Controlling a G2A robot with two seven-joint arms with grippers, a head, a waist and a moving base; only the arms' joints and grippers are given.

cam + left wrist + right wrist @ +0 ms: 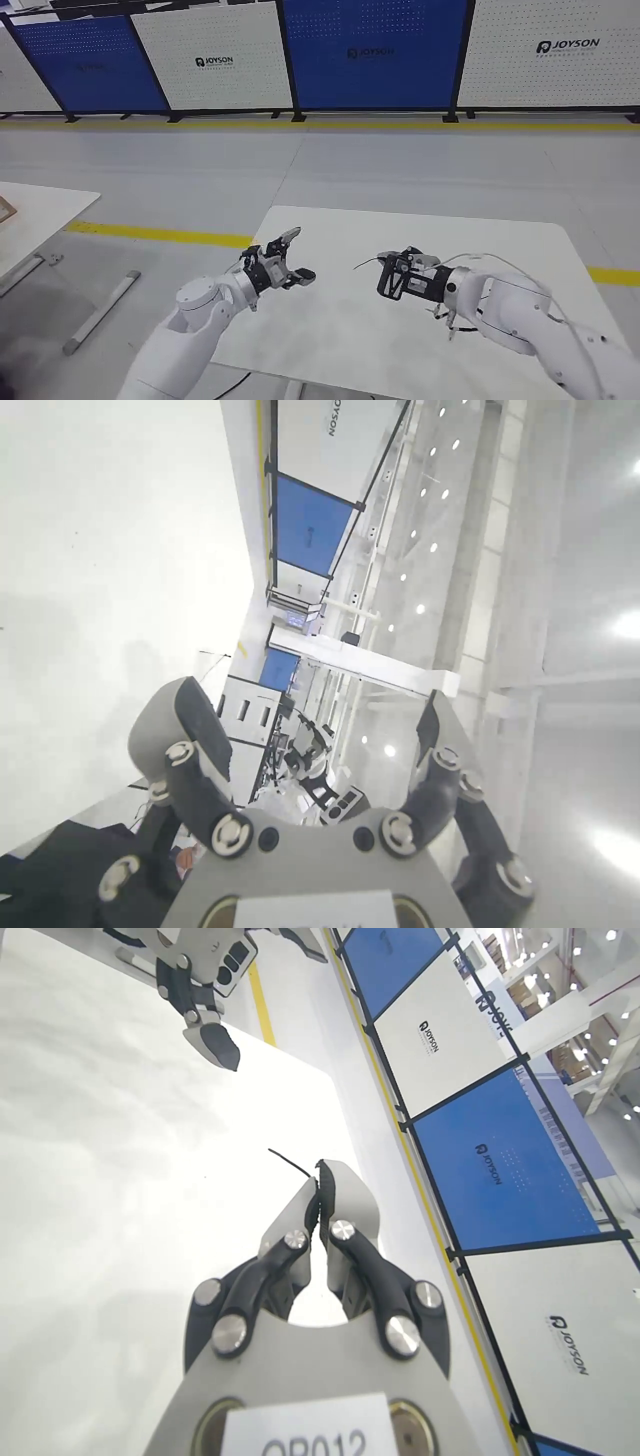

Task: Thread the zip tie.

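Two robot arms face each other over a white counter (350, 340) with the threading job, by all appearances, barely begun. The right end effector (318, 1183) is clenched on the black zip tie (290, 1163), pinching it between its pads so that only a thin, pointed length pokes out toward the other arm. From above, that same strand (368, 263) juts from the right end effector (397, 277), held clear of the counter. The left end effector (298, 257) is released, with its fingers (200, 710) spread wide and nothing between them, and it sits well apart from the tie. No loop can be seen, and the tie's locking head cannot be made out, so whether the tip has entered it cannot be told. On this evidence the grasp is done, while bringing the ends together and feeding the tail through is left. As for writing, the blue and white panels (375, 50) behind the counter carry a printed logo, repeated from panel to panel. A white label (310, 1428) on the right wrist bears a short printed code, cut off at the edge.
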